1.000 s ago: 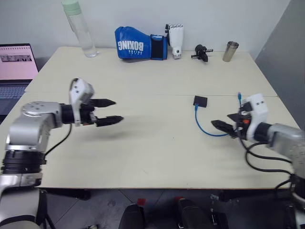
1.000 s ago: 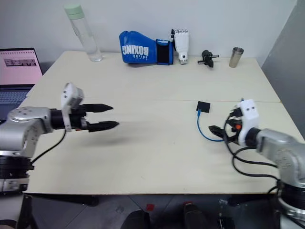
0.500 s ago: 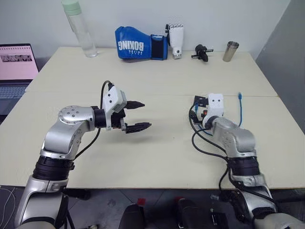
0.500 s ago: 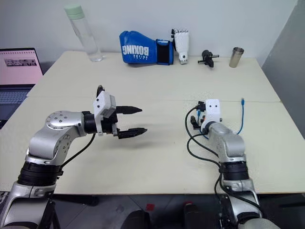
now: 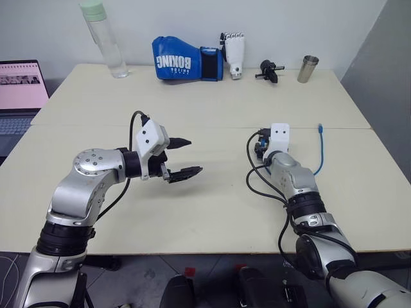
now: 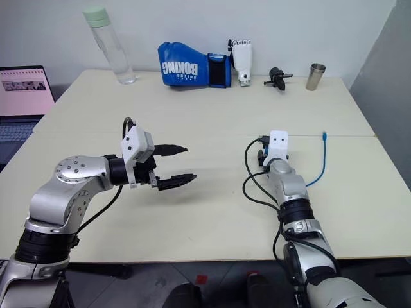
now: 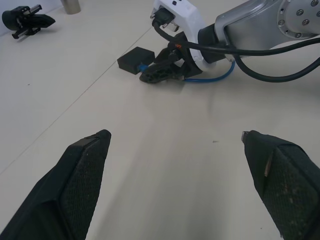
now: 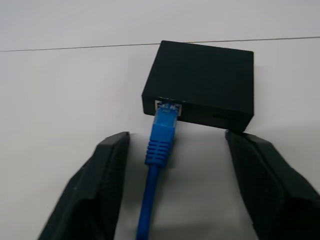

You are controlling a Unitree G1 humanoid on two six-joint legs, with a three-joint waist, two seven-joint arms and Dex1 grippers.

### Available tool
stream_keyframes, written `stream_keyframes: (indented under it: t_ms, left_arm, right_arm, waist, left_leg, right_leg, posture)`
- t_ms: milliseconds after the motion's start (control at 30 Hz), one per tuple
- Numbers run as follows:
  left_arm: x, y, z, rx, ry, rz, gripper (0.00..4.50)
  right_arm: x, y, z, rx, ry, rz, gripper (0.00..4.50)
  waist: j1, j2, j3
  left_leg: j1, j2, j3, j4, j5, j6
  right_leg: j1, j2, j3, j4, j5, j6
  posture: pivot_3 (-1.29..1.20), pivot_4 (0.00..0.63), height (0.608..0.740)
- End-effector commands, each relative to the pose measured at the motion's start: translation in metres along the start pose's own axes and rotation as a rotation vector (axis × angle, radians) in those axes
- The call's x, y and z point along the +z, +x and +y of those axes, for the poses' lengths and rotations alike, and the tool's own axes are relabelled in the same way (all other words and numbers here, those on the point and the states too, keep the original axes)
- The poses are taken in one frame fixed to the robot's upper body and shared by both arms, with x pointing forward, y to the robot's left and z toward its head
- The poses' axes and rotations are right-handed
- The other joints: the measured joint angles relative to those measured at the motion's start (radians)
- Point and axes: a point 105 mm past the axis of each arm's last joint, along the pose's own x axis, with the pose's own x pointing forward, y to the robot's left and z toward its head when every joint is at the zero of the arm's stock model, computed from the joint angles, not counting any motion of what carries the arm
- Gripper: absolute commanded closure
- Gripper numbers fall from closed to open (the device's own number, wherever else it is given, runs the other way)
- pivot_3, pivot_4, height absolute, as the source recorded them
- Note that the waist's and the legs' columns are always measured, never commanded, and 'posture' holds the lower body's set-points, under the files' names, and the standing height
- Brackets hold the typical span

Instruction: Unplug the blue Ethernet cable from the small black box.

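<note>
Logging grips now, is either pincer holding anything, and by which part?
Nothing is held. The right pincer straddles the blue Ethernet cable at its plug without touching; the left pincer is open over bare table.

The table point(image 5: 212, 212) carries small black box point(image 8: 205, 82), blue Ethernet cable point(image 8: 160, 140).

The blue glove point(image 5: 186, 58) is showing the white word "BOXING" upside down. Smaller words under it are looking too tiny to read.

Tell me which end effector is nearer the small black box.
Right. The right end effector sits just short of the small black box, its fingers flanking the plugged-in blue Ethernet cable. The left end effector hovers well off to the box's left.
</note>
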Motion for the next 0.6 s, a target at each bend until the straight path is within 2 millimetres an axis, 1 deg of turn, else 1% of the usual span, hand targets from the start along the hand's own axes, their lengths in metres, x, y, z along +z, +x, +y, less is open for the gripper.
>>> stream_keyframes:
  t_ms: [33,133,167,233,267,333,400,433,467,500,567,600]
  left_arm:
    - [0.011,-0.006,0.001,0.026,0.037,-0.02,0.0]
    - [0.011,-0.006,0.003,0.033,0.036,-0.017,0.0]
    - [0.011,-0.006,0.003,0.033,0.035,-0.017,0.0]
    - [0.011,-0.006,0.004,0.036,0.034,-0.019,0.0]
    - [0.011,-0.006,0.004,0.037,0.033,-0.02,0.0]
    - [0.01,-0.004,0.004,0.039,0.03,-0.02,0.0]
    - [0.009,-0.003,0.004,0.037,0.027,-0.022,0.0]
    - [0.01,-0.002,0.004,0.034,0.025,-0.025,0.0]
    - [0.012,-0.002,0.005,0.034,0.009,-0.036,0.0]
    - [0.015,-0.001,0.007,0.035,-0.02,-0.056,0.0]
    - [0.024,-0.003,0.015,0.043,-0.108,-0.108,0.0]
    - [0.027,-0.003,0.019,0.05,-0.129,-0.126,0.0]
  right_arm:
    - [-0.002,0.001,0.009,0.033,-0.04,-0.011,2.33]
    - [-0.005,0.001,0.013,0.051,-0.064,-0.016,3.04]
    - [-0.006,0.001,0.011,0.048,-0.07,-0.015,3.32]
    - [-0.008,0.0,0.004,0.037,-0.092,-0.022,3.7]
    - [-0.008,-0.001,0.001,0.031,-0.101,-0.027,4.11]
    - [-0.006,-0.001,-0.006,0.022,-0.123,-0.045,4.33]
    - [-0.001,-0.003,-0.009,0.037,-0.129,-0.066,4.37]
    - [0.003,-0.006,-0.01,0.055,-0.119,-0.081,4.37]
    - [0.014,-0.011,-0.01,0.099,-0.149,-0.121,4.37]
    - [0.03,-0.02,-0.009,0.17,-0.201,-0.191,4.37]
    - [0.057,-0.046,-0.003,0.326,-0.383,-0.333,4.37]
    - [0.065,-0.058,-0.002,0.384,-0.474,-0.387,4.37]
  waist:
    - [-0.001,0.0,0.0]
    - [-0.002,0.0,0.0]
    - [-0.002,0.0,0.0]
    - [-0.002,0.0,0.0]
    - [-0.002,0.0,0.0]
    - [-0.002,0.0,0.0]
    - [0.001,0.0,0.0]
    - [0.004,0.0,0.0]
    - [0.006,0.0,0.0]
    - [0.008,0.0,0.0]
    - [0.017,0.002,0.001]
    - [0.017,0.002,0.001]
  left_leg:
    - [0.0,0.0,0.0,0.0,0.0,0.0]
    - [0.0,0.0,0.0,0.0,0.0,0.0]
    - [0.0,0.0,0.0,0.0,0.0,0.0]
    - [0.0,0.0,0.0,0.0,0.0,0.0]
    - [0.0,0.0,0.0,0.0,0.0,0.0]
    - [0.0,0.0,0.0,0.0,0.0,0.0]
    - [0.0,0.0,0.0,0.0,0.0,0.0]
    - [0.0,0.0,0.0,0.0,0.0,0.0]
    - [0.0,0.0,0.0,0.0,0.0,0.0]
    - [0.0,0.0,0.0,0.0,0.0,0.0]
    - [-0.001,-0.001,0.0,0.0,0.0,0.0]
    - [-0.002,-0.001,0.0,0.0,0.0,0.0]
  right_leg:
    - [0.0,0.0,0.0,0.0,0.0,0.0]
    - [0.0,0.0,0.0,0.0,0.0,0.0]
    - [0.0,0.0,0.0,0.0,0.0,0.0]
    - [0.0,0.0,0.0,0.0,0.0,0.0]
    - [0.0,0.0,0.0,0.0,0.0,0.0]
    - [0.0,0.0,0.0,0.0,0.0,0.0]
    - [0.0,0.0,0.0,0.0,0.0,0.0]
    - [0.0,0.0,0.0,0.0,0.0,0.0]
    - [0.0,0.0,0.0,0.0,0.0,0.0]
    - [0.0,0.0,0.0,-0.001,0.0,0.0]
    - [0.0,-0.001,0.0,-0.001,0.0,0.0]
    - [-0.001,-0.001,-0.001,-0.001,0.0,0.0]
  posture:
    - [0.0,0.15,0.74]
    - [0.0,0.15,0.74]
    - [0.0,0.15,0.74]
    - [0.0,0.15,0.74]
    - [0.0,0.15,0.74]
    - [0.0,0.15,0.74]
    - [0.0,0.15,0.74]
    - [0.0,0.15,0.74]
    - [0.0,0.15,0.74]
    - [0.0,0.15,0.74]
    - [0.0,0.15,0.74]
    - [0.0,0.15,0.74]
